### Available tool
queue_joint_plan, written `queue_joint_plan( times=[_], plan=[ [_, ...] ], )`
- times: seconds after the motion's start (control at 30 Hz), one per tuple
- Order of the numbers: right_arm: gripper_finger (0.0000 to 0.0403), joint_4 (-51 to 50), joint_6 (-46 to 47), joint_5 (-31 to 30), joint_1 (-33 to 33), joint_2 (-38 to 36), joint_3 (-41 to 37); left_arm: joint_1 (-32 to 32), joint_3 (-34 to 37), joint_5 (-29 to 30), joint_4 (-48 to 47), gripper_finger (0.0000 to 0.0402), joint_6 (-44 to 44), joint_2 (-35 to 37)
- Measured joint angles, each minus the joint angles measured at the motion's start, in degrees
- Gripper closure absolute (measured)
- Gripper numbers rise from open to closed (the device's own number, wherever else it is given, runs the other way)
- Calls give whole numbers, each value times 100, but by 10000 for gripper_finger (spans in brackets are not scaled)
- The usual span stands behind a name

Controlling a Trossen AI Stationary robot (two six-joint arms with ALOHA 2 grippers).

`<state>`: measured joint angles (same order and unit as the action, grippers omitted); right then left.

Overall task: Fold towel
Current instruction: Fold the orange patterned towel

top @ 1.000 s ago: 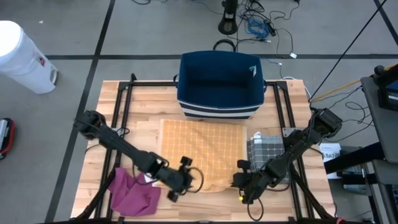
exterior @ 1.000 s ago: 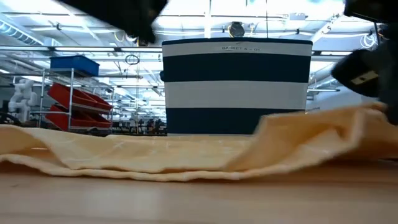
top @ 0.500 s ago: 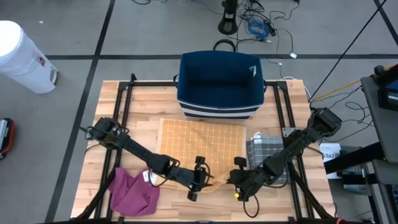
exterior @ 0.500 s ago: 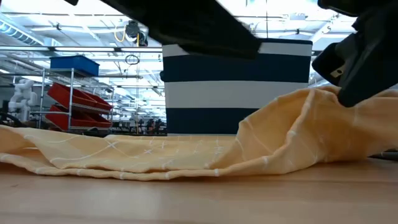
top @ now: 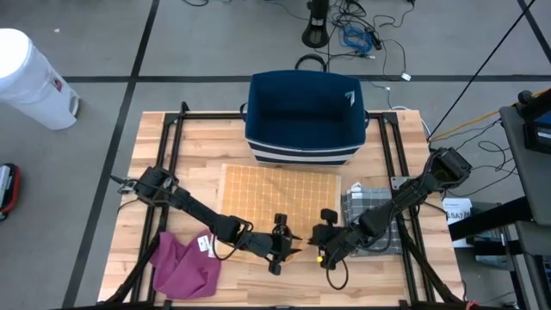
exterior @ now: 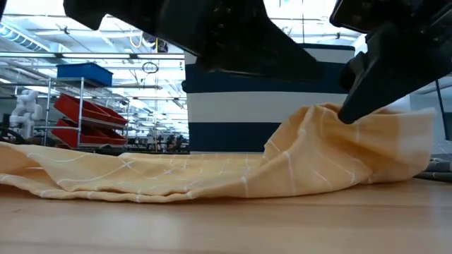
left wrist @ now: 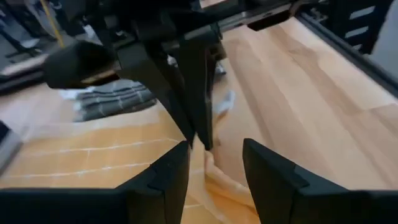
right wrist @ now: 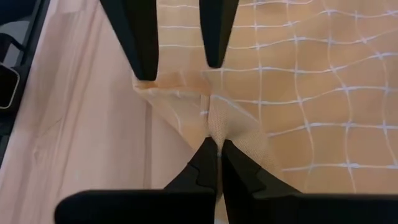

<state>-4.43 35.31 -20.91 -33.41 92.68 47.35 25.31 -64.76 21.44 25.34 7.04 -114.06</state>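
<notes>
A yellow towel [top: 275, 202] with a white grid lies flat in front of the navy basket, except for its near right part [exterior: 332, 155], which stands up in a bunched hump. My right gripper [right wrist: 214, 155] is shut on that hump near the table's near edge. My left gripper [left wrist: 214, 177] faces it from the left, open, with one finger [right wrist: 144, 56] on either side of the raised towel edge [right wrist: 177, 84]. My right gripper pinches a gathered fold of the towel's near right part [right wrist: 214, 134] between its two fingertips. It comes slanting down from the right. The held part is lifted off the wood, and the rest of the towel [exterior: 141, 176] lies on the table. My left gripper straddles the raised edge; I cannot tell whether it touches it.
A navy basket with white stripes [top: 306, 116] stands at the far middle. A folded grey checked cloth [top: 366, 207] lies right of the towel, under my right arm. A crumpled magenta cloth [top: 185, 267] lies at the near left. Bare wood runs along the near edge.
My left gripper has gone toward the table's right edge and down, tipping up toward level, and now faces my right gripper closely. My right gripper has drawn the towel's near right part toward the left. That part has risen into a taller hump; the far part stayed flat.
</notes>
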Motion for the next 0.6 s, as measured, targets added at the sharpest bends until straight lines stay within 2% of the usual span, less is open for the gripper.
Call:
queue_joint_plan(
  times=[0.23, 0.33, 0.6],
  plan=[
    [403, 310, -154, 1, 119, 0, 0, -147, -322, -1, -503, 197, 91, -52],
    [403, 554, -264, 4, 144, -2, 4, -235, -385, -443, -730, 181, -64, -58],
    [403, 605, -302, 21, 151, -2, 4, -282, -392, -499, -1068, 177, -182, -52]
  ],
)
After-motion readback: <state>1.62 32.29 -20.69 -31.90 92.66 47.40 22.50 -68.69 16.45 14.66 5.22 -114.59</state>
